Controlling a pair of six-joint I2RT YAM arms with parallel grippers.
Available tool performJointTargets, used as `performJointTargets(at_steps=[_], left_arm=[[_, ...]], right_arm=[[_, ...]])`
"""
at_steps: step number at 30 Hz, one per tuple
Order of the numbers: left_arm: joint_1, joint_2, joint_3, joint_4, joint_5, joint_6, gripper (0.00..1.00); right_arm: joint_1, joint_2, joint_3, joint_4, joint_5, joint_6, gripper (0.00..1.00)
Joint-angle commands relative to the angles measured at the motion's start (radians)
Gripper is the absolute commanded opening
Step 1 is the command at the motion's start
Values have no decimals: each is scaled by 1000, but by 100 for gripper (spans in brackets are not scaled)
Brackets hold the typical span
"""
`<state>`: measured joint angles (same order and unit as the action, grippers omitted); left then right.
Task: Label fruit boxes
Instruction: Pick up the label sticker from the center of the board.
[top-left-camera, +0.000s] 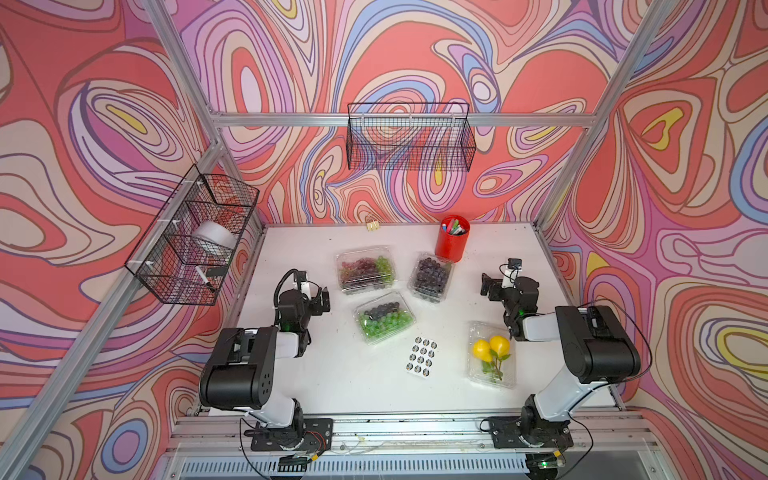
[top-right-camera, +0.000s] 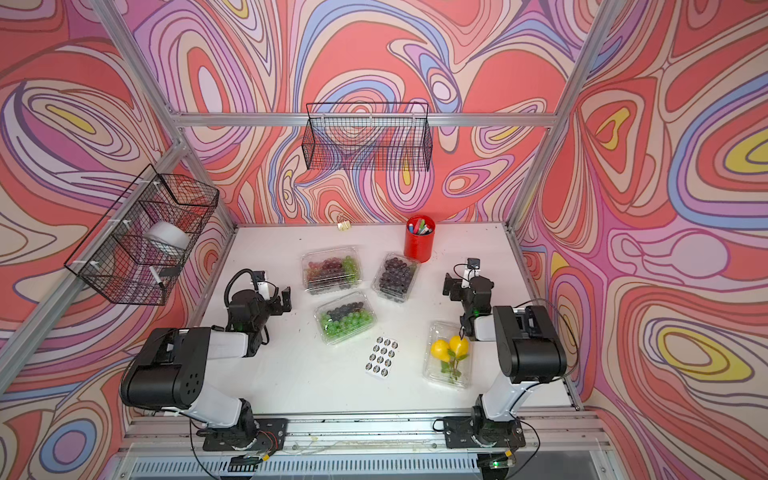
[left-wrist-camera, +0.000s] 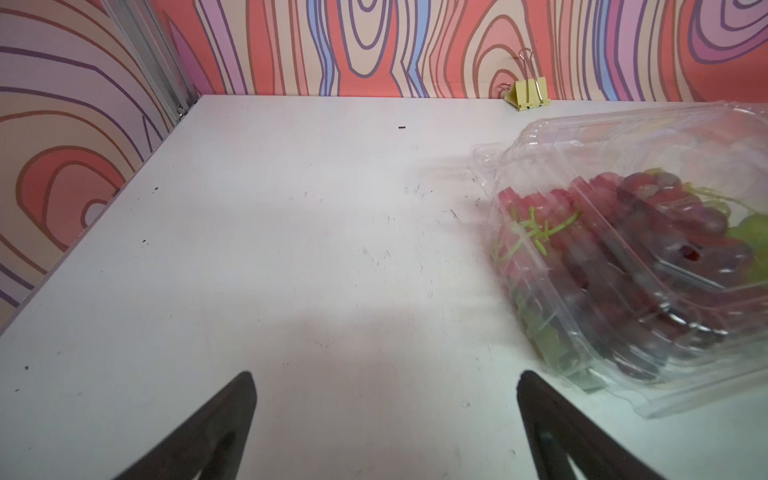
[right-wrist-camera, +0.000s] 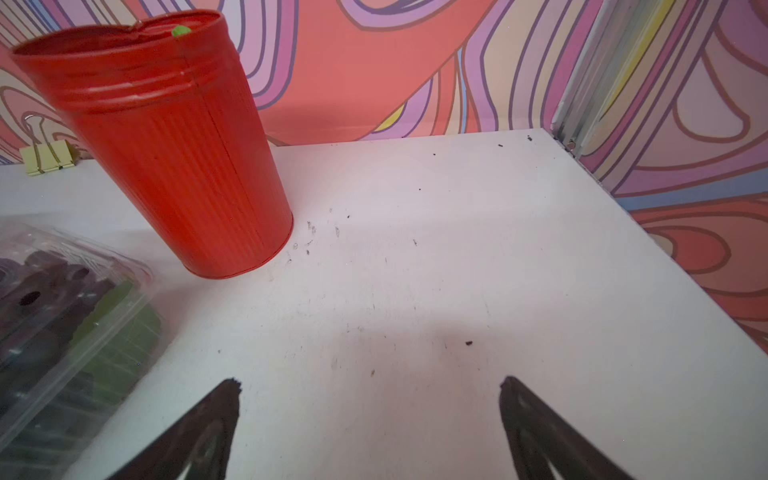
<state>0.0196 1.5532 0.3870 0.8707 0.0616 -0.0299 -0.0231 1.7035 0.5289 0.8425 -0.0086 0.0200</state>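
Dragging is the risk: left gripper (left-wrist-camera: 384, 378) and right gripper (right-wrist-camera: 370, 384) (both wide, empty) may slide the flat sheet (top-left-camera: 422, 356), not peel.

Robotics lab test cell: aluminium frame (top-left-camera: 340, 119) around a white tabletop (top-left-camera: 353, 386), swirl-printed backdrop panels (top-left-camera: 374, 50) as walls, left arm (top-left-camera: 237, 374) and right arm (top-left-camera: 598, 345) bolted to a front rail (top-left-camera: 415, 428)

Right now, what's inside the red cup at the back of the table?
The red cup holds a bunch of coloured pens, visible at its mouth in both top views. Its wall hides their lower ends and the cup's bottom; I cannot count them.
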Motion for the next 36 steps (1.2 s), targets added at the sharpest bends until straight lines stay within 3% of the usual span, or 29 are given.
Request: performJointTargets(at_steps=[1, 25, 29, 32, 36], left_arm=[[3, -16, -7, 6, -7, 5, 100], [3, -35, -20, 16, -5, 7, 100], [5, -145, -47, -31, -43, -8, 100], [2, -260, 8, -258, -57, -39, 97], [-12, -401, 82, -529, -67, -72, 88]], right_arm=[[3, -18, -7, -6, -8, 6, 98], [3, -24, -14, 2, -8, 6, 98], [3, -114, 24, -150, -2, 13, 98], [3, -208, 87, -322, -36, 37, 98], [3, -275, 293, -712, -104, 122, 98]])
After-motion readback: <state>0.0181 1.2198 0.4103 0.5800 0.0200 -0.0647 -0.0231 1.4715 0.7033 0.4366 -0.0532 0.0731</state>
